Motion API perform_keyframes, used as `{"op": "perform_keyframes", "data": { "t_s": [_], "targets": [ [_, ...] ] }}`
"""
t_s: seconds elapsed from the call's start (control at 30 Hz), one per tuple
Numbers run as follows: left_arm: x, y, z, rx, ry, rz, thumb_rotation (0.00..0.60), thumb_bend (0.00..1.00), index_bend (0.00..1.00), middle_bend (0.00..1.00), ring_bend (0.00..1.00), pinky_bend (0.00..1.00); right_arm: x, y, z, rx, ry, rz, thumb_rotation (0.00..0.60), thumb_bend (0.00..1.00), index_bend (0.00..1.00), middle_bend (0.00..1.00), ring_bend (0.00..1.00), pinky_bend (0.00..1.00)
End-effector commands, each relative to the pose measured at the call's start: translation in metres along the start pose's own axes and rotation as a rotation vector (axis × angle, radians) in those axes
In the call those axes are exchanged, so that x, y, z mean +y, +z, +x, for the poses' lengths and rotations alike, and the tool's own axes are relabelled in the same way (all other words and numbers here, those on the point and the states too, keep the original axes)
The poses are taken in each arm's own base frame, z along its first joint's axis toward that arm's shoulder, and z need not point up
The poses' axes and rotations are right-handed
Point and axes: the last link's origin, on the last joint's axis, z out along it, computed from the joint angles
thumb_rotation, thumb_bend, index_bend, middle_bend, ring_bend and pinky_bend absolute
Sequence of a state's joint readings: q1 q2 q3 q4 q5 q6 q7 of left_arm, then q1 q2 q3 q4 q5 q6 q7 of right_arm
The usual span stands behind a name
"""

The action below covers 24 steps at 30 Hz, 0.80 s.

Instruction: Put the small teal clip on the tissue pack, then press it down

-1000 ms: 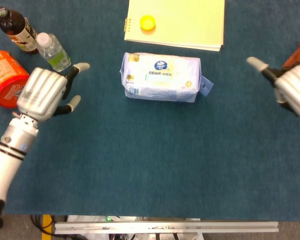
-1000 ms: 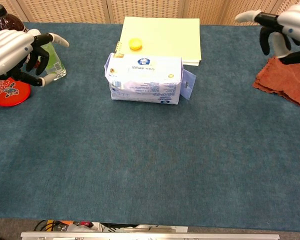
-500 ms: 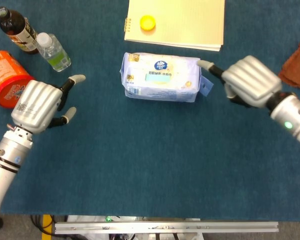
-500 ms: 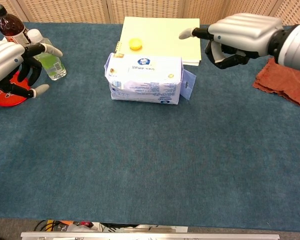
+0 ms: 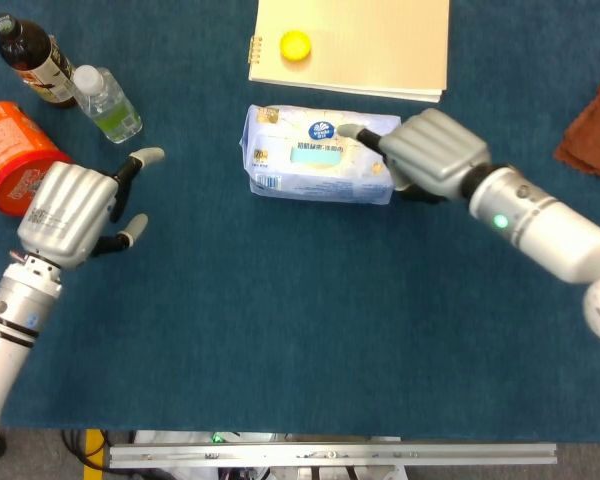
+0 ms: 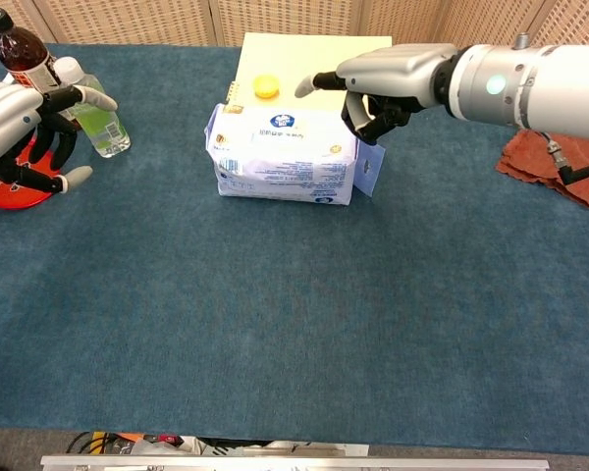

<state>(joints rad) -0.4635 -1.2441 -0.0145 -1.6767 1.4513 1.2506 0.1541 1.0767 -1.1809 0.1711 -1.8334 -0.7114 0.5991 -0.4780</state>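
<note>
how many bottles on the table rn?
2, both at the far left corner: a dark bottle with a black cap, and a clear water bottle just right of it. The orange canister nearby isn't counted. None seems hidden.

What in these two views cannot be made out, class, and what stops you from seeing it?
- Small teal clip: seen in neither view; whether the right hand holds it is hidden under its curled fingers.
- Contact between the right hand and the tissue pack: unclear from both views.
- Rust cloth: cut off by the head view's right edge.
- Print on the tissue pack: too small to read.
- Orange can: partly hidden by the left hand, chest view.
</note>
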Motion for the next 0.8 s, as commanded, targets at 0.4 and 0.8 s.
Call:
{"op": "perform_keyframes", "data": {
  "t_s": [0.4,0.8],
  "targets": [
    [-0.005,-0.005,0.001,0.005,-0.021,0.022,0.6,0.32,0.19,0.72,0.73,0.79,-0.036,0.041,0.006,-0.125,-0.029,-0.097,0.6,1.0,0.04,1.0,1.0,1.0],
    [-0.006,-0.007,0.002,0.008,-0.03,0.028,0.6,0.32,0.19,0.72,0.73,0.79,-0.045,0.051,-0.001,-0.178,-0.033,-0.106,0.6,1.0,0.04,1.0,1.0,1.0]
  ]
}}
